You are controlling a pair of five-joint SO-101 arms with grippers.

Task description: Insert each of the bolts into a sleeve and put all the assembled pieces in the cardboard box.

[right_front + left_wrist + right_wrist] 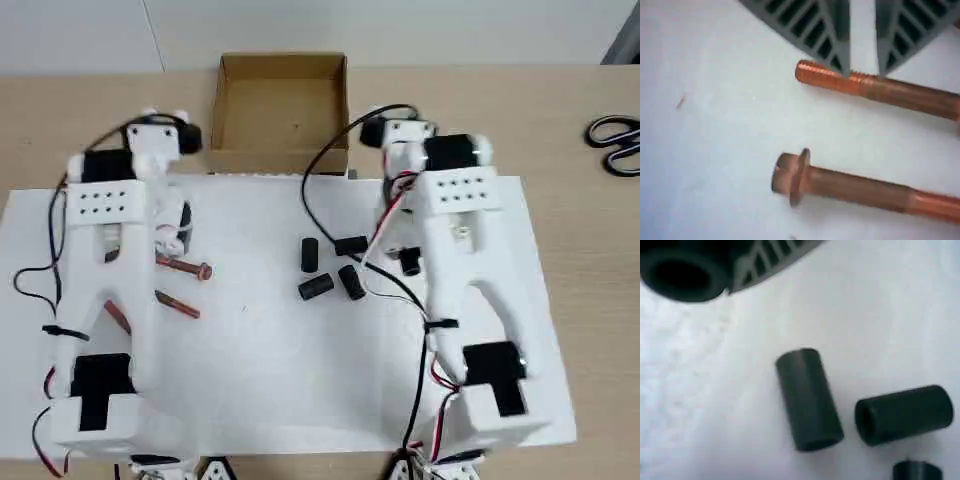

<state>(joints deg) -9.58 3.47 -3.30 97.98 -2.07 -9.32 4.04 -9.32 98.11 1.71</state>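
my left gripper [862, 70] hangs slightly open over a bolt [890, 92], left on the white sheet [270, 370], head cut off. i can't tell the right gripper [755, 265]; a cropped sleeve [682, 275] sits against it.

Left gripper [863, 73], jaws parted, tips at one copper bolt's [905, 96] threaded end; a second bolt [855, 188] lies nearby on the white worktop [715, 150].

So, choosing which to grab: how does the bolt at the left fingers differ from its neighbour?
The first bolt, at the left fingers, shows its threaded end; the neighbouring bolt, clear of them, its flanged head. Both are copper, lying flat.
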